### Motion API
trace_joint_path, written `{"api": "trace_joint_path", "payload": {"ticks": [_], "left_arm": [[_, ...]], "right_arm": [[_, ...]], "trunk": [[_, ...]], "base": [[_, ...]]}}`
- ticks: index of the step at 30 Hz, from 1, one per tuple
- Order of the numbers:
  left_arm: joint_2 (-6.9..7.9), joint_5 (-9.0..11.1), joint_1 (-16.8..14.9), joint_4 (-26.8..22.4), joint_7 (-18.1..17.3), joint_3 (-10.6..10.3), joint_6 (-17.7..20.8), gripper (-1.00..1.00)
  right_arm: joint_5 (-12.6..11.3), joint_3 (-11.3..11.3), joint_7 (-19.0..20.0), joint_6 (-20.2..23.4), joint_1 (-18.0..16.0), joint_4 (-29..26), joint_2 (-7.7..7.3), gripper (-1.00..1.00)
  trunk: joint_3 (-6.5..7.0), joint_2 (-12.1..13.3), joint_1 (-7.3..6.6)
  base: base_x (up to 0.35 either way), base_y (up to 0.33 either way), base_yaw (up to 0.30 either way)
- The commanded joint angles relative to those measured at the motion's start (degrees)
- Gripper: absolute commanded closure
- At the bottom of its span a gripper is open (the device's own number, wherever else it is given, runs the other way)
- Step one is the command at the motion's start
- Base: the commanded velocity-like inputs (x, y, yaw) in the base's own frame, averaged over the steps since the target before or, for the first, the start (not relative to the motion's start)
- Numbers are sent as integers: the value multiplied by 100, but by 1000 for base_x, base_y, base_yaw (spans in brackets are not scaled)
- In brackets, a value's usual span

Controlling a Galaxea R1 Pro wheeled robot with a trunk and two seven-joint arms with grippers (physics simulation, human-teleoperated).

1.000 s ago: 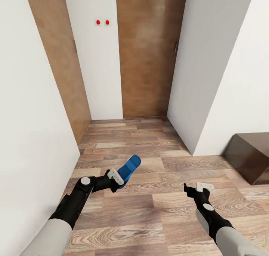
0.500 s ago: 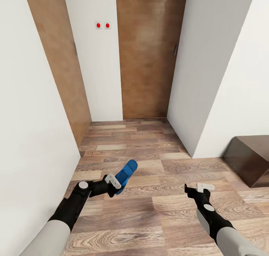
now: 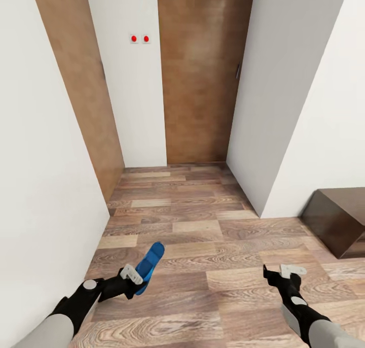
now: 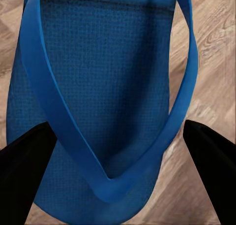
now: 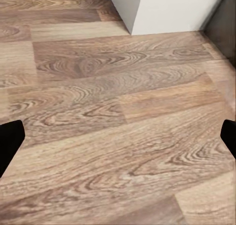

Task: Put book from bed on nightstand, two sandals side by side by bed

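One bright blue sandal [image 3: 150,263] hangs just above the wood-plank floor at the lower left, with my left gripper [image 3: 134,279] shut on its toe end. In the left wrist view the sandal [image 4: 98,87] shows its strap side, with the black fingers [image 4: 24,171] on either side of it. My right gripper [image 3: 280,274] is open over bare floor at the lower right, and nothing lies between its fingertips [image 5: 10,141]. The book, the bed and the nightstand are out of view.
A white wall [image 3: 40,185] runs close along my left arm. Brown wooden doors [image 3: 203,79] close off the short passage ahead. A white wall corner [image 3: 263,160] juts out at the right, with a low dark brown bench [image 3: 337,218] beyond it.
My left arm has drawn back toward me and lower, carrying the sandal with it. The right arm has also drawn back a little. The view has shifted slightly.
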Motion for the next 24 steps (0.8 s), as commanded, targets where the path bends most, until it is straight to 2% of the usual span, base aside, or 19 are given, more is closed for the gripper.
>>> {"api": "trace_joint_path", "payload": {"ticks": [1,3,5,8,12,14,18,24], "left_arm": [[63,-45,2,81,-26,45,-88,100],[194,-34,18,385,-23,48,-270,100],[294,-25,33,812,-22,53,-686,100],[333,-22,39,1340,-17,56,-1070,100],[409,-20,40,1789,90,61,-1455,100],[456,4,42,1930,179,62,-1524,100],[469,187,112,2099,243,50,-1566,100],[436,227,144,2118,346,51,-1562,100]], "right_arm": [[-4,-23,9,-88,-2,52,-6,-100],[-10,-22,14,-169,3,226,-12,-100],[-11,-17,17,-309,11,635,-16,-100],[-7,-15,17,-681,14,1064,-17,-100],[-10,-15,17,-1358,17,1226,-17,-100],[-13,-15,17,-1519,80,1243,-19,-100],[-14,-15,16,-1590,225,1251,-18,-100],[-14,-15,-8,-1600,243,1251,-17,-100]], "trunk": [[14,40,-24],[50,120,-68],[85,200,-111],[139,320,-177],[211,481,-265],[247,561,-309],[319,721,-397],[427,962,-529]], "base": [[0,0,0],[0,0,0],[0,0,0],[0,0,0],[0,0,0],[0,0,0],[0,0,0],[0,0,0]]}}
